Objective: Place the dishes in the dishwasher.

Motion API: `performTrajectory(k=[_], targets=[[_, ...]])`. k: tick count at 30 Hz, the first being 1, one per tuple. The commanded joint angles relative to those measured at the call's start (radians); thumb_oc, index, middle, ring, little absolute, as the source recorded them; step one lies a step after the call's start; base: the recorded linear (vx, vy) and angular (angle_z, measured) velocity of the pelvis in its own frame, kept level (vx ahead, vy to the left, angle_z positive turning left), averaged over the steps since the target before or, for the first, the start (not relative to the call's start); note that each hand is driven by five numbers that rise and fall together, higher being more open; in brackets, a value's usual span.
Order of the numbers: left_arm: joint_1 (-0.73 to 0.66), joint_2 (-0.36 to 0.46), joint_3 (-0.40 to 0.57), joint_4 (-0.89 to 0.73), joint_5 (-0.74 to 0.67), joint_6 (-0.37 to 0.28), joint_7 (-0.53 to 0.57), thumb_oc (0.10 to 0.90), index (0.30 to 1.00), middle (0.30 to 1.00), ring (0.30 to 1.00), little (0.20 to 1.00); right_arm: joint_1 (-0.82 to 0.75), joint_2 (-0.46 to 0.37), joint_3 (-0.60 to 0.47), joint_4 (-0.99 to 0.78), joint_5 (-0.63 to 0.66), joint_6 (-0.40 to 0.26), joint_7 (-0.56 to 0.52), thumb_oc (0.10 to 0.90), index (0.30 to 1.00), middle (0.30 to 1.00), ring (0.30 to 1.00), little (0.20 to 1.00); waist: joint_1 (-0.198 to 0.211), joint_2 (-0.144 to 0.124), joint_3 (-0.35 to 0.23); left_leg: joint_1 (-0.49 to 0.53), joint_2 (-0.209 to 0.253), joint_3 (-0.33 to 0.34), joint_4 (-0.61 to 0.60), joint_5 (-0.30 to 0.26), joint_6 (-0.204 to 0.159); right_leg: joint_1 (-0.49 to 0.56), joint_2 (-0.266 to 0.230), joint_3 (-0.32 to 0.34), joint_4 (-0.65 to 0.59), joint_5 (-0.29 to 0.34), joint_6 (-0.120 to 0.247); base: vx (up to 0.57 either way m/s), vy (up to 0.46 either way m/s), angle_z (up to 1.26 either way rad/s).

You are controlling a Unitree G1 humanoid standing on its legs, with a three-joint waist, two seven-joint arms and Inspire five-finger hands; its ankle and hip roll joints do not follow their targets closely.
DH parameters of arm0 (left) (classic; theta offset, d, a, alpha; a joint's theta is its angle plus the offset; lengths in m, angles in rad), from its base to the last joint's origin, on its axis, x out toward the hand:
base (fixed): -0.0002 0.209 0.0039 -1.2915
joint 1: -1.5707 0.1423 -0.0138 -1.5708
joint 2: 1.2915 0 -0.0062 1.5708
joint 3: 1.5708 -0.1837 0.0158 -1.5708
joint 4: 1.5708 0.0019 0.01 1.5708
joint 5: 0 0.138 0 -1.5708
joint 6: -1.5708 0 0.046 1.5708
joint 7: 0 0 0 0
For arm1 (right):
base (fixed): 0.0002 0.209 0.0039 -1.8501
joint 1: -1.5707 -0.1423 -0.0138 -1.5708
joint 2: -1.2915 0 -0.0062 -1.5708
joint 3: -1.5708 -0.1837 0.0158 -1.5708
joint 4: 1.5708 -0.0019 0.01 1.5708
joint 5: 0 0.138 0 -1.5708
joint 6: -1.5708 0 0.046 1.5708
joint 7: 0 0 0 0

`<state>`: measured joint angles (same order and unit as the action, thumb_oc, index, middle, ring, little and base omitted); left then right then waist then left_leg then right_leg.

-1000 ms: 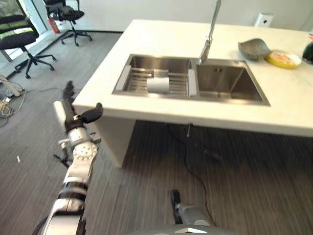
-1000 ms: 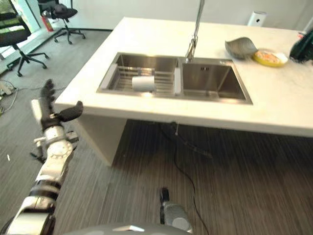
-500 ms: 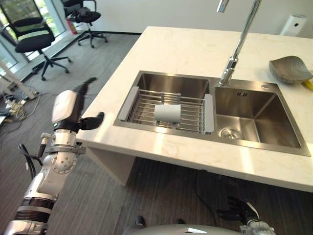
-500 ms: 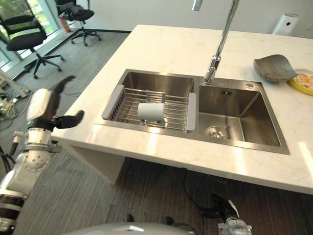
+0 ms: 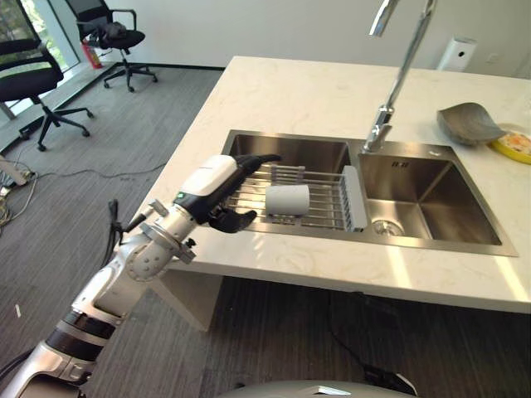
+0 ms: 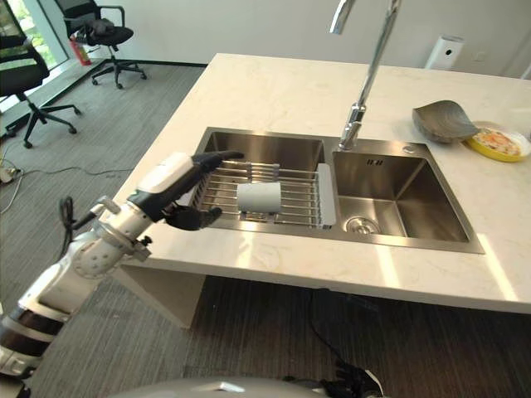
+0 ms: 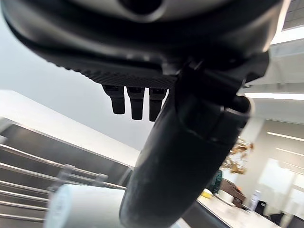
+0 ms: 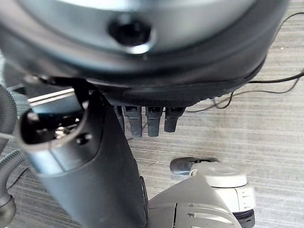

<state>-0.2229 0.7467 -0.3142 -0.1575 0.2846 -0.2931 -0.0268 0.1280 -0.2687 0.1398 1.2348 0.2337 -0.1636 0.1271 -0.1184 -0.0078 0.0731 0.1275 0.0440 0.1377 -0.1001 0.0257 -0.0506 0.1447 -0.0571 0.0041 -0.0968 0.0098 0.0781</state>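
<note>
A white cup [image 5: 287,199] lies on its side on the wire rack [image 5: 325,201] in the sink's left basin. My left hand [image 5: 217,187] hovers over the rack's left end, a short way left of the cup, fingers straight and thumb spread, holding nothing. In the left wrist view the cup [image 7: 78,209] shows just past the thumb [image 7: 183,161]. A grey bowl [image 5: 469,122] and a yellow plate [image 5: 514,143] sit on the counter at the far right. My right hand [image 8: 85,166] hangs low over the floor, its fingers [image 8: 148,121] straight and empty.
A tall faucet [image 5: 400,66] rises between the two basins; the right basin [image 5: 423,195] holds only its drain. The white counter [image 5: 315,91] runs wide around the sink. A white device [image 5: 455,54] stands at the back. Office chairs [image 5: 112,33] stand far left on the floor.
My left hand has swung right from beside the counter's left edge to above the sink rack, close to the cup. The camera view has also shifted.
</note>
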Motion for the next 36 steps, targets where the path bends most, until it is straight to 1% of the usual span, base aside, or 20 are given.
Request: performTrajectory(k=[1,2,3,6,7,8,9,10,11,12,13,15,17,18,20,22,26,33,35,36], targets=[[-0.257,-0.055,-0.011,0.018,0.002,0.010,0.032,0.800,0.900,0.900,0.900,0.900,-0.022,-0.030,0.058,0.015,-0.027,-0.002,0.009,0.800,0.900,0.900,0.900,0.900,-0.005,0.001,-0.031,0.066,0.017,0.025,0.013,-0.033,-0.041,-0.061,-0.042,-0.002,0.039,0.073,0.096,0.00,-0.006,-0.15],[-0.294,-0.076,-0.032,0.040,0.006,0.021,0.028,0.800,0.900,0.900,0.900,0.900,-0.027,-0.031,0.063,0.016,-0.030,0.000,0.008,0.800,0.900,0.900,0.900,0.900,-0.009,0.001,-0.030,0.067,0.017,0.030,0.013,-0.034,-0.040,-0.062,-0.041,0.005,0.037,0.075,0.097,-0.01,-0.015,-0.29],[-0.367,-0.118,-0.067,0.105,0.046,0.048,0.050,0.800,0.900,0.900,0.900,0.900,-0.031,-0.031,0.072,0.014,-0.034,0.006,0.007,0.800,0.900,0.900,0.900,0.900,-0.019,0.005,-0.029,0.069,0.018,0.038,0.013,-0.037,-0.037,-0.067,-0.039,0.018,0.036,0.078,0.098,-0.01,-0.015,-0.25],[-0.489,-0.169,-0.126,0.227,0.111,0.086,0.082,0.800,0.900,0.900,0.900,0.900,-0.040,-0.038,0.078,0.023,-0.040,0.015,0.003,0.800,0.900,0.900,0.900,0.900,-0.035,0.009,-0.025,0.071,0.020,0.055,0.013,-0.041,-0.036,-0.078,-0.036,0.035,0.036,0.083,0.103,-0.02,-0.018,-0.36],[-0.517,-0.184,-0.136,0.270,0.119,0.099,0.084,0.800,0.900,0.900,0.900,0.900,-0.041,-0.041,0.082,0.023,-0.041,0.018,0.003,0.800,0.900,0.900,0.900,0.900,-0.042,0.010,-0.024,0.072,0.021,0.061,0.013,-0.041,-0.035,-0.081,-0.034,0.040,0.036,0.084,0.102,-0.01,-0.014,-0.17],[-0.517,-0.184,-0.136,0.270,0.119,0.099,0.084,0.800,0.900,0.900,0.900,0.900,-0.041,-0.041,0.082,0.023,-0.041,0.018,0.003,0.800,0.900,0.900,0.900,0.900,-0.042,0.010,-0.024,0.072,0.021,0.061,0.013,-0.041,-0.035,-0.081,-0.034,0.040,0.036,0.084,0.102,-0.01,-0.013,-0.17],[-0.556,-0.197,-0.154,0.317,0.143,0.113,0.095,0.800,0.900,0.900,0.900,0.900,-0.041,-0.045,0.084,0.027,-0.046,0.021,0.000,0.800,0.900,0.900,0.900,0.900,-0.046,0.011,-0.023,0.072,0.022,0.066,0.013,-0.041,-0.035,-0.083,-0.034,0.044,0.034,0.085,0.102,-0.01,-0.020,-0.14],[-0.616,-0.226,-0.190,0.411,0.173,0.140,0.098,0.800,0.900,0.900,0.900,0.900,-0.039,-0.052,0.083,0.035,-0.044,0.027,-0.002,0.800,0.900,0.900,0.900,0.900,-0.059,0.014,-0.022,0.072,0.022,0.072,0.013,-0.040,-0.036,-0.083,-0.032,0.049,0.032,0.086,0.102,-0.01,-0.020,-0.22],[-0.620,-0.228,-0.193,0.416,0.174,0.139,0.100,0.800,0.900,0.900,0.900,0.900,-0.040,-0.051,0.081,0.035,-0.044,0.027,-0.002,0.800,0.900,0.900,0.900,0.900,-0.057,0.014,-0.021,0.072,0.022,0.072,0.013,-0.040,-0.036,-0.083,-0.032,0.049,0.032,0.086,0.102,-0.02,-0.027,-0.22],[-0.650,-0.233,-0.209,0.456,0.194,0.147,0.106,0.800,0.900,0.900,0.900,0.900,-0.041,-0.054,0.081,0.039,-0.045,0.027,-0.003,0.800,0.900,0.900,0.900,0.900,-0.061,0.016,-0.020,0.072,0.023,0.074,0.013,-0.040,-0.036,-0.084,-0.031,0.050,0.032,0.086,0.102,-0.03,-0.027,-0.22],[-0.691,-0.243,-0.243,0.542,0.221,0.171,0.099,0.800,0.900,0.900,0.900,0.900,-0.044,-0.062,0.079,0.047,-0.043,0.030,-0.008,0.800,0.900,0.900,0.900,0.900,-0.072,0.020,-0.018,0.073,0.024,0.079,0.013,-0.039,-0.038,-0.086,-0.029,0.053,0.030,0.086,0.102,0.00,-0.017,-0.24],[-0.718,-0.241,-0.267,0.607,0.236,0.186,0.099,0.800,0.900,0.900,0.900,0.900,-0.042,-0.064,0.078,0.051,-0.040,0.032,-0.009,0.800,0.900,0.900,0.900,0.900,-0.078,0.026,-0.017,0.080,0.025,0.084,0.013,-0.049,-0.038,-0.080,-0.027,0.058,0.026,0.079,0.106,0.01,-0.012,-0.18],[-0.733,-0.238,-0.288,0.644,0.217,0.186,0.084,0.800,0.900,0.900,0.900,0.900,-0.044,-0.066,0.078,0.054,-0.037,0.034,-0.009,0.800,0.900,0.900,0.900,0.900,-0.082,0.029,-0.013,0.082,0.028,0.090,0.013,-0.048,-0.039,-0.080,-0.026,0.062,0.025,0.078,0.107,-0.01,-0.025,-0.13],[-0.722,-0.237,-0.286,0.673,0.167,0.184,0.070,0.800,0.900,0.900,0.900,0.900,-0.044,-0.067,0.076,0.057,-0.036,0.035,-0.010,0.800,0.900,0.900,0.900,0.900,-0.084,0.030,-0.011,0.083,0.029,0.092,0.013,-0.047,-0.040,-0.079,-0.025,0.064,0.025,0.078,0.107,-0.01,-0.022,-0.09],[-0.730,-0.211,-0.292,0.685,0.172,0.186,0.076,0.800,0.900,0.900,0.900,0.900,-0.041,-0.065,0.080,0.057,-0.032,0.034,-0.007,0.800,0.900,0.900,0.900,0.900,-0.087,0.033,-0.011,0.085,0.030,0.096,0.013,-0.046,-0.041,-0.079,-0.023,0.067,0.024,0.078,0.107,-0.01,-0.020,-0.05],[-0.714,-0.204,-0.287,0.693,0.152,0.186,0.074,0.800,0.900,0.900,0.900,0.900,-0.038,-0.063,0.079,0.058,-0.029,0.034,-0.004,0.800,0.900,0.900,0.900,0.900,-0.088,0.033,-0.009,0.085,0.032,0.100,0.013,-0.044,-0.043,-0.079,-0.021,0.066,0.023,0.078,0.106,-0.01,-0.021,-0.04],[-0.695,-0.169,-0.290,0.684,0.139,0.188,0.050,0.800,0.900,0.900,0.900,0.900,-0.033,-0.064,0.079,0.063,-0.032,0.037,0.002,0.800,0.900,0.900,0.900,0.900,-0.083,0.033,-0.007,0.087,0.035,0.100,0.013,-0.041,-0.045,-0.077,-0.018,0.065,0.022,0.078,0.105,0.00,0.000,0.00],[-0.680,-0.163,-0.306,0.708,0.122,0.192,0.018,0.800,0.900,0.900,0.900,0.900,-0.030,-0.066,0.075,0.072,-0.030,0.042,0.008,0.800,0.900,0.900,0.900,0.900,-0.077,0.033,-0.009,0.084,0.037,0.087,0.013,-0.038,-0.047,-0.067,-0.019,0.049,0.021,0.075,0.102,0.00,-0.005,0.00],[-0.673,-0.161,-0.308,0.724,0.096,0.195,0.000,0.800,0.900,0.900,0.900,0.900,-0.035,-0.067,0.075,0.076,-0.027,0.045,0.010,0.800,0.900,0.900,0.900,0.900,-0.074,0.034,-0.011,0.083,0.037,0.084,0.013,-0.037,-0.048,-0.065,-0.019,0.044,0.020,0.073,0.101,0.00,0.000,0.00],[-0.666,-0.162,-0.303,0.756,0.066,0.208,-0.016,0.800,0.900,0.900,0.900,0.900,-0.041,-0.070,0.080,0.075,-0.030,0.048,0.013,0.800,0.900,0.900,0.900,0.900,-0.073,0.035,-0.010,0.082,0.035,0.080,0.013,-0.035,-0.048,-0.063,-0.020,0.042,0.020,0.073,0.099,0.00,0.000,0.00]])
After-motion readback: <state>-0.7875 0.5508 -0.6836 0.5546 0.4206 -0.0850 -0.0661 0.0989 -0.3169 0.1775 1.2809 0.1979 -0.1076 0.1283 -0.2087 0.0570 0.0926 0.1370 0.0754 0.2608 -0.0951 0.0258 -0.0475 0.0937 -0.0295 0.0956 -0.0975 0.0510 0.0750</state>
